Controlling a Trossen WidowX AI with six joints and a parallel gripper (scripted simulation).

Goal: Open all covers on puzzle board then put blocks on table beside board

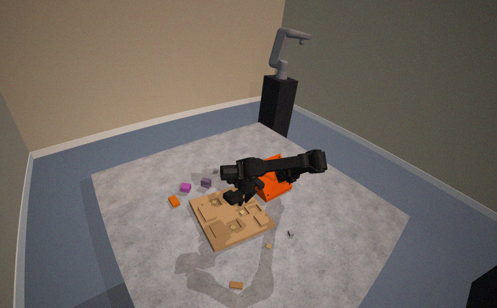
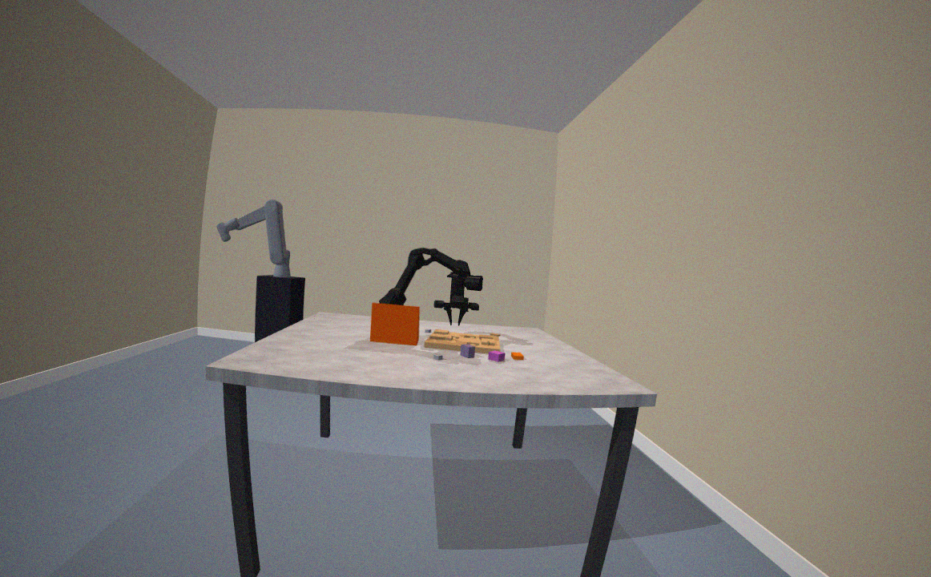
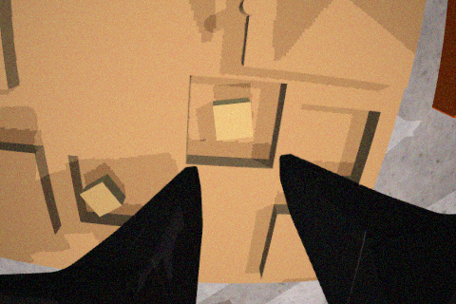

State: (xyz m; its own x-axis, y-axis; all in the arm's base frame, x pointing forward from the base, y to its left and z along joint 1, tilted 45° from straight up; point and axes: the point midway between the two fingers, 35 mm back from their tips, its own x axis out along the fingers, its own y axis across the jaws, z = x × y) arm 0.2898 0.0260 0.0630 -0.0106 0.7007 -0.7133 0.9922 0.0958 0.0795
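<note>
The wooden puzzle board (image 1: 225,214) (image 2: 460,347) lies on the table. My gripper (image 1: 244,203) (image 2: 455,324) (image 3: 239,171) is partly open and empty above it. In the wrist view, a pale yellow block (image 3: 234,120) sits in an uncovered square well just ahead of the fingertips. A second yellow block (image 3: 102,198) (image 1: 232,227) sits turned in an uncovered well. A third pale block (image 1: 214,202) shows in a well near the board's back left. A wooden cover (image 3: 304,52) with a round knob (image 3: 251,6) lies beyond the middle well. A small yellow block (image 1: 268,245) rests on the table outside the board.
An orange box (image 1: 275,188) (image 2: 394,324) stands beside the board. Magenta (image 1: 185,187) (image 2: 496,356), purple (image 1: 205,182) (image 2: 466,350) and orange (image 1: 173,201) (image 2: 517,356) blocks lie beyond it. Small grey pieces (image 1: 290,234) (image 2: 437,357) and a flat brown block (image 1: 236,285) lie around. A grey arm (image 1: 277,47) (image 2: 275,233) stands behind.
</note>
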